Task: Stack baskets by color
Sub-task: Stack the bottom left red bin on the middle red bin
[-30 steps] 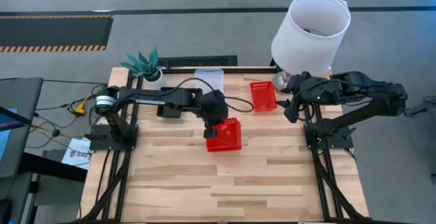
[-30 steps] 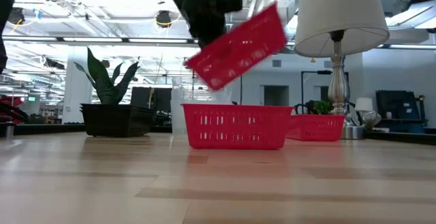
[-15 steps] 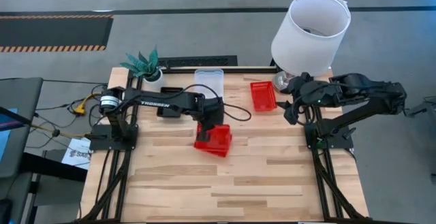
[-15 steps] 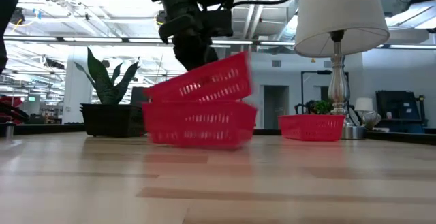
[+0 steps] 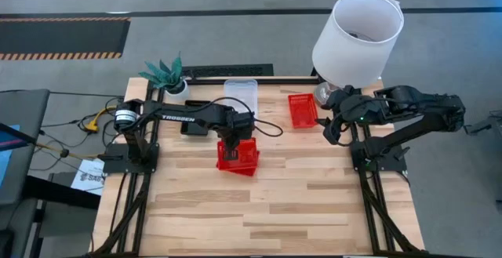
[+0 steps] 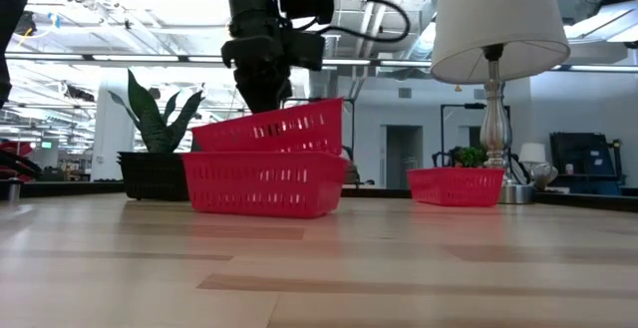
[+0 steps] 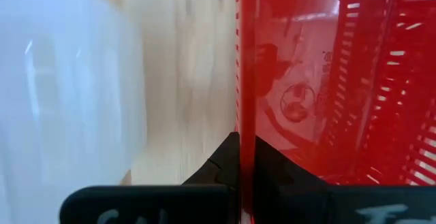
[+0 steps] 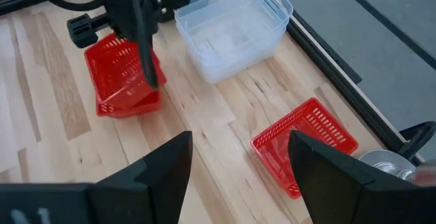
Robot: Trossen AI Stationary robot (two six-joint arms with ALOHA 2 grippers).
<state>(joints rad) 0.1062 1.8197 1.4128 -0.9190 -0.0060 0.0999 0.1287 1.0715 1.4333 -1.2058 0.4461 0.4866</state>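
My left pincer (image 5: 233,139) sits mid-surface (image 5: 259,203), clamped on the rim of a tilted basket (image 5: 238,153) nested in a second basket (image 6: 261,181). Behind them lie the clear baskets (image 5: 241,92); right of those, a lone basket (image 5: 303,109), my right pincer (image 5: 331,126) beside it.

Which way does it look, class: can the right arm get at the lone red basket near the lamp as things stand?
Probably yes. The right gripper stands open just beside the lone red basket, with bare table between them; the left gripper, shut on another red basket, is well away.

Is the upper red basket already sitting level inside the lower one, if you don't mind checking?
No, in the low view the upper red basket tilts, one end raised above the lower red basket, held by the left gripper.
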